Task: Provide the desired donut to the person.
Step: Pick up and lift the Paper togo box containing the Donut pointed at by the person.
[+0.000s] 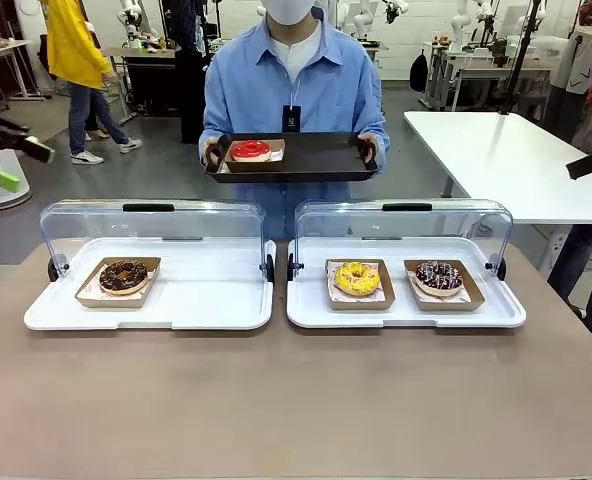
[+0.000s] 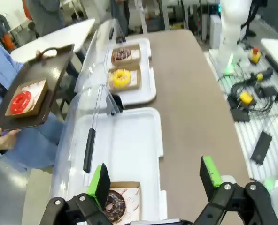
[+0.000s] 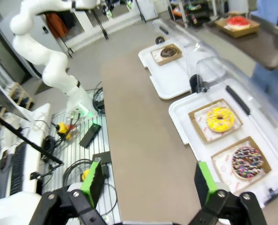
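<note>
The person stands at the far side holding a black tray that carries a red-glazed donut in a cardboard tray. On the table, a chocolate donut lies in the left display case. A yellow donut and a dark sprinkled donut lie in the right one. My left gripper hovers open off the table's left side, above the chocolate donut in its wrist view. Off the right side, my right gripper is open and holds nothing.
Both display cases have their clear lids tilted up at the back. Bare brown tabletop stretches in front of them. A white table stands at the far right, and bystanders walk in the background.
</note>
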Available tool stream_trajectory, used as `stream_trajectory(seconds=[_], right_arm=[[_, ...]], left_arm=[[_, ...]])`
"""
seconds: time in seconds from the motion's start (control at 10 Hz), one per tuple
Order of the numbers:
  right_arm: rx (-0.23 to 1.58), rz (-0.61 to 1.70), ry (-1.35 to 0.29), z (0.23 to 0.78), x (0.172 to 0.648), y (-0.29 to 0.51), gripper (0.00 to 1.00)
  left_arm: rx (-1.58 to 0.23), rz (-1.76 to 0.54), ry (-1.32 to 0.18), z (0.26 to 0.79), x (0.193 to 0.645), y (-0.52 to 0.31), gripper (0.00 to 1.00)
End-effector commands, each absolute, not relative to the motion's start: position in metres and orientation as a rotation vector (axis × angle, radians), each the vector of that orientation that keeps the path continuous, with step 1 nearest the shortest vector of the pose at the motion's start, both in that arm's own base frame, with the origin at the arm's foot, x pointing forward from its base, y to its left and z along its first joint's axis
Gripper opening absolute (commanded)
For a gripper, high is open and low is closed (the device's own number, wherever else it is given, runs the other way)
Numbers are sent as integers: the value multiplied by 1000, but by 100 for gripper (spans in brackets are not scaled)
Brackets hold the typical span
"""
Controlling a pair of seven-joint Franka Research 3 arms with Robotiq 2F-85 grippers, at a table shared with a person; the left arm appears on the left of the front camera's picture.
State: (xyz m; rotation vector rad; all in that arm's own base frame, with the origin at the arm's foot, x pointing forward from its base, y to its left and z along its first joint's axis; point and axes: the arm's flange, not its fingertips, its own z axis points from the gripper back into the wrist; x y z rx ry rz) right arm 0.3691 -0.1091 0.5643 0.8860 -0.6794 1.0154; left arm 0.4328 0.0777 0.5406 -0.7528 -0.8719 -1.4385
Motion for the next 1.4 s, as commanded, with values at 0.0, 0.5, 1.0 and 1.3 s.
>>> stream_trajectory(seconds=[0.0,0.5,1.0,1.3], right_arm=[[901,1028,-693,565,370,-108,100],[901,1028,-693,565,370,-108,100],[901,1028,-693,565,370,-108,100],[901,1028,-693,565,370,-108,100]], left_arm=[[-825,-1401,-911,524,433,97,100],[-823,-1251,-1006,503,400,153,100],[-813,-1219,-985,501,395,168,100],[-813,-1219,-985,501,395,168,100]])
